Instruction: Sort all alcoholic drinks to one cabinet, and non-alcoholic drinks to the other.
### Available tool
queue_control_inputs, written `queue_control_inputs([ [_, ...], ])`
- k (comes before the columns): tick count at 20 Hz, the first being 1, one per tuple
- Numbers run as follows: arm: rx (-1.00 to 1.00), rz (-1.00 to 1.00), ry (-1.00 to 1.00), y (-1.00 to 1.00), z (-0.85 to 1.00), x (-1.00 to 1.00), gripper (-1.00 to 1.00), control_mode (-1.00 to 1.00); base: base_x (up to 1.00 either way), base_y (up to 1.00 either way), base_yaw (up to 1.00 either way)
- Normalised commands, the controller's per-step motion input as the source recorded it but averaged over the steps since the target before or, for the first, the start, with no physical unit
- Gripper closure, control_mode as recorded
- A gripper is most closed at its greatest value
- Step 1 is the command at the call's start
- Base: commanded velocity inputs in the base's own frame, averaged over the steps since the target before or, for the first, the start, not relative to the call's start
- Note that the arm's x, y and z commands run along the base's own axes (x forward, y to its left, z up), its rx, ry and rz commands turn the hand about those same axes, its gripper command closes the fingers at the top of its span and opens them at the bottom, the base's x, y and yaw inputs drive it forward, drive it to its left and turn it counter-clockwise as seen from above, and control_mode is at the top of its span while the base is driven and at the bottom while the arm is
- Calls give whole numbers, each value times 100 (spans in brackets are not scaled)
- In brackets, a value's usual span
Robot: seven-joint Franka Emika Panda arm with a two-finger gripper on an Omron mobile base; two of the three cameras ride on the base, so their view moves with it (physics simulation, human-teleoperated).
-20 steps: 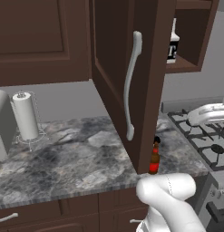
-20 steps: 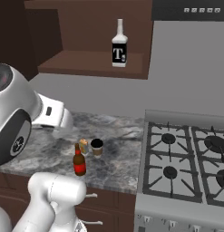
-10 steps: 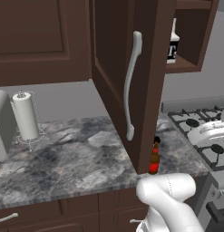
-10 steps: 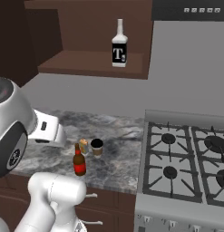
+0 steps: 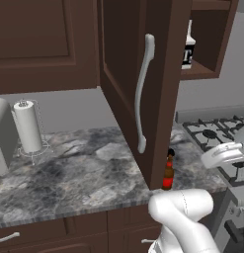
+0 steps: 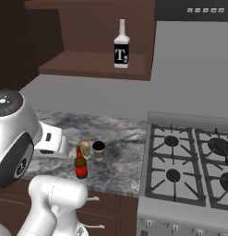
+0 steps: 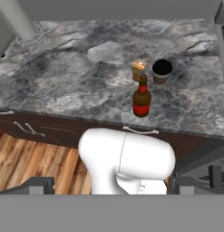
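Claw [image 7: 111, 192] is wide open, holding nothing. Straight ahead of it on the counter [image 7: 63, 77]: brown bottle [image 7: 141, 97], with the carton [image 7: 139, 70] and coffee cup [image 7: 162, 71] just beyond. White bottle [image 6: 121, 44] sits on the cabinet shelf [image 6: 94, 63].

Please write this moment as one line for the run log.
white bottle: on cabinet shelf | brown bottle, carton, coffee cup: on counter | jaws: open, holding nothing

You look down on a grey marbled stone counter [image 7: 77, 68]. Brown glass bottle with red label [image 7: 141, 97] stands upright near its front edge. Just behind it: small yellow-orange carton [image 7: 139, 70], and beside that a tan paper cup with dark lid [image 7: 162, 71]. Wooden plank floor [image 7: 36, 158] below.
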Motion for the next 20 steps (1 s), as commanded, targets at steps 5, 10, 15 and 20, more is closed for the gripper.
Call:
queue_control_inputs([
  [5, 0, 1, 7, 0, -34, 6, -100, -100, 0, 0, 0],
  [10, -4, 1, 0, 7, -35, 5, -100, -100, 0, 0, 0],
  [15, -2, 0, 0, 2, -19, 9, -100, -100, 0, 0, 0],
  [20, 0, 0, 0, 0, -3, 10, -100, -100, 0, 0, 0],
])
